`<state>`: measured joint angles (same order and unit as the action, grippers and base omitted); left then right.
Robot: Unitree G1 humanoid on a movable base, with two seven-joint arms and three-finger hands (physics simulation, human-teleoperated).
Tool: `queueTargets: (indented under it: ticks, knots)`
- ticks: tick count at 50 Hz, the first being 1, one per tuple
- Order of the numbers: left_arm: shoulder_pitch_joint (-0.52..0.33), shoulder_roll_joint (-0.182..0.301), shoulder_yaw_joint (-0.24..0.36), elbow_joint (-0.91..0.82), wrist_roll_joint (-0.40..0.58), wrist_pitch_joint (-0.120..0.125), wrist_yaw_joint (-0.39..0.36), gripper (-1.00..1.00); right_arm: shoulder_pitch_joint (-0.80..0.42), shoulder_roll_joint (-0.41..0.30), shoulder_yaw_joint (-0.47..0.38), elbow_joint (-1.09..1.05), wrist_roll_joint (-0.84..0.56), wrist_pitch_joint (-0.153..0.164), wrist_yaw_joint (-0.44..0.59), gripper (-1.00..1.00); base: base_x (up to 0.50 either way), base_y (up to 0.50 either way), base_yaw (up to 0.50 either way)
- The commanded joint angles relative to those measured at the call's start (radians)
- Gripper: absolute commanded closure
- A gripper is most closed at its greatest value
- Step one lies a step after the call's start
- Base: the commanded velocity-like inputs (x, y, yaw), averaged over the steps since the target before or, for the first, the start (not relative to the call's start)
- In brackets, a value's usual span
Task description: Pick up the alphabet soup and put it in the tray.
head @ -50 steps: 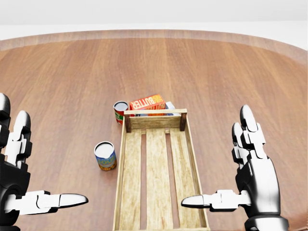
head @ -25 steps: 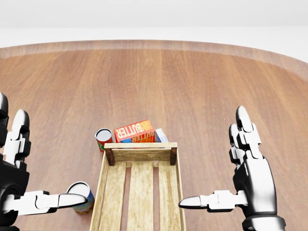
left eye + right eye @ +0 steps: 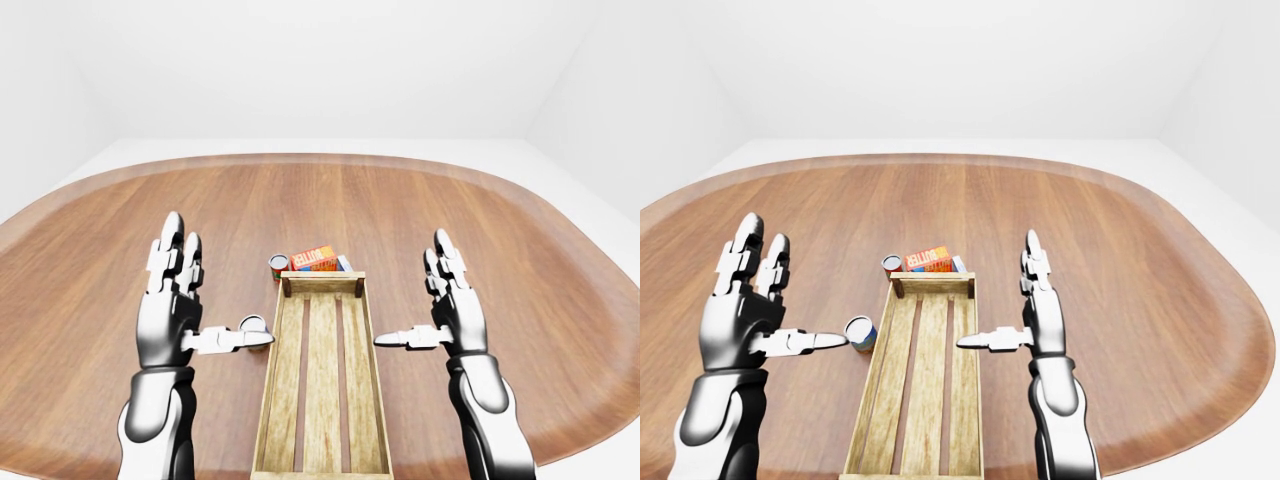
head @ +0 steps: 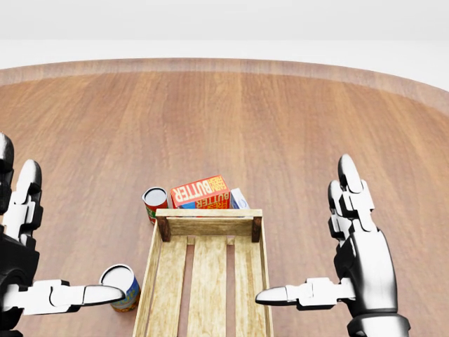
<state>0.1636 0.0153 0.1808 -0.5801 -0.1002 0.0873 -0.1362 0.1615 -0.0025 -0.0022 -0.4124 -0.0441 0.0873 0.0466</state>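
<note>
Two cans on the round wooden table (image 4: 295, 119); label text unreadable at this size. Judgement: the blue-and-yellow cylindrical can is the alphabet soup. The red-and-green can stands upright just left of the far-left corner of the slatted wooden tray (image 4: 208, 281), touching or nearly touching the orange butter box (image 4: 200, 192) that lies along the tray's far wall. A small pale-blue box (image 4: 238, 199) sits at the butter box's right end.

The second can, a blue-and-yellow one with silver lid (image 4: 121, 286), stands near the tray's left wall, closer in. The left hand (image 4: 31, 277) is open wide, holding nothing, its thumb tip reaching over that can in the head view; contact can't be confirmed. The right hand (image 4: 347, 270) is also open wide and empty, beside the tray's right wall.

Handling guess: rigid metal cylinder, moderate weight, smooth and slippery label, tips easily if nudged at the rim. Grip at mid-height across the diameter, fingers on the left and far sides.

Clearance: the can's left and far sides are open table. Its right side is blocked by the tray's left wall. The left hand has the shorter path. The tray interior is empty, with low walls. Table edges are well apart from everything.
</note>
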Motion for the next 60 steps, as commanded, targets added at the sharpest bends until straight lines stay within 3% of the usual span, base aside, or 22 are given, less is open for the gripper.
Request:
queueTargets:
  ticks: [1,6,7,8,12,15,17,21,23,25,26,27,28,29,30,31,33,34,36,40,53,60]
  knots:
    - [-0.04,0.084,-0.034,-0.004,0.197,0.0,-0.099,-1.0,-0.002,-0.001,0.006,-0.017,0.009,0.0,-0.005,-1.0,0.0,0.0,0.0]
    - [-0.078,0.114,-0.051,0.047,0.473,0.0,-0.167,-1.0,0.007,-0.002,-0.003,-0.025,0.012,0.0,-0.001,-1.0,0.0,0.0,0.0]
    - [-0.107,0.141,-0.059,0.054,0.567,0.0,-0.192,-1.0,0.011,0.001,0.0,-0.035,0.012,0.0,-0.003,-1.0,0.0,0.0,0.0]
    - [-0.111,0.128,-0.05,0.055,0.587,0.0,-0.208,-1.0,0.011,0.001,0.001,-0.036,0.012,0.0,-0.004,-1.0,0.0,0.0,0.0]
    - [-0.185,0.155,-0.044,0.058,0.77,0.0,-0.287,-1.0,0.024,0.0,0.005,-0.057,0.008,0.0,-0.006,-1.0,0.0,0.0,0.0]
    - [-0.196,0.152,-0.046,0.094,0.821,0.0,-0.345,-1.0,0.015,-0.001,0.001,-0.049,0.01,0.0,-0.004,-1.0,0.0,0.0,0.0]
    - [-0.237,0.178,-0.042,0.184,0.872,0.0,-0.339,-1.0,-0.005,0.002,0.002,-0.01,0.016,0.0,-0.004,-1.0,0.0,0.0,0.0]
    - [-0.249,0.201,-0.013,0.183,0.975,0.0,-0.402,-1.0,-0.001,0.001,0.017,-0.022,0.011,0.0,-0.006,-1.0,0.0,0.0,0.0]
    - [-0.244,0.21,-0.009,0.22,1.026,0.0,-0.379,-1.0,0.013,0.0,0.011,-0.038,0.016,0.0,-0.005,-1.0,0.0,0.0,0.0]
    - [-0.286,0.224,-0.002,0.197,1.1,0.0,-0.445,-1.0,0.012,-0.001,0.009,-0.048,0.016,0.0,-0.005,-1.0,0.0,0.0,0.0]
    - [-0.286,0.225,-0.002,0.267,1.111,0.0,-0.392,-1.0,0.014,-0.001,0.009,-0.059,0.016,0.0,-0.005,-1.0,0.0,0.0,0.0]
    - [-0.311,0.228,-0.001,0.259,1.131,0.0,-0.433,-1.0,0.018,-0.001,0.01,-0.068,0.014,0.0,-0.005,-1.0,0.0,0.0,0.0]
    - [-0.316,0.234,-0.003,0.289,1.152,0.0,-0.418,-1.0,0.024,-0.001,0.011,-0.078,0.013,0.0,-0.005,-1.0,0.0,0.0,0.0]
    - [-0.314,0.234,-0.001,0.306,1.16,0.0,-0.405,-1.0,0.025,0.0,0.011,-0.081,0.013,0.0,-0.004,-1.0,0.0,0.0,0.0]
    - [-0.342,0.245,-0.003,0.304,1.182,0.0,-0.441,-1.0,0.029,0.0,0.009,-0.086,0.013,0.0,-0.004,-1.0,0.0,0.0,0.0]
    - [-0.343,0.237,-0.009,0.353,1.183,0.0,-0.396,-1.0,0.027,0.001,0.007,-0.081,0.015,0.0,-0.005,-1.0,0.0,0.0,0.0]
    - [-0.347,0.238,-0.019,0.386,1.204,0.0,-0.374,-1.0,0.023,0.001,0.01,-0.08,0.01,0.0,-0.008,-1.0,0.0,0.0,0.0]
    - [-0.351,0.244,-0.031,0.375,1.217,0.0,-0.432,-1.0,0.021,0.002,0.016,-0.077,0.006,0.0,-0.01,-1.0,0.0,0.0,0.0]
    - [-0.341,0.241,-0.037,0.465,1.228,0.0,-0.357,-1.0,0.015,0.002,0.021,-0.07,0.003,0.0,-0.011,-1.0,0.0,0.0,0.0]
    - [-0.337,0.228,-0.044,0.491,1.183,0.0,-0.394,-1.0,0.013,0.0,0.018,-0.065,0.005,0.0,-0.011,-1.0,0.0,0.0,0.0]
    - [-0.4,0.233,-0.091,0.732,1.181,0.0,-0.291,-1.0,0.029,0.002,0.0,-0.095,0.015,0.0,-0.009,-1.0,0.0,0.0,0.0]
    - [-0.417,0.23,-0.116,0.87,1.157,-0.025,-0.209,-1.0,0.031,0.002,0.002,-0.093,0.014,0.0,-0.01,-1.0,0.0,0.0,0.0]
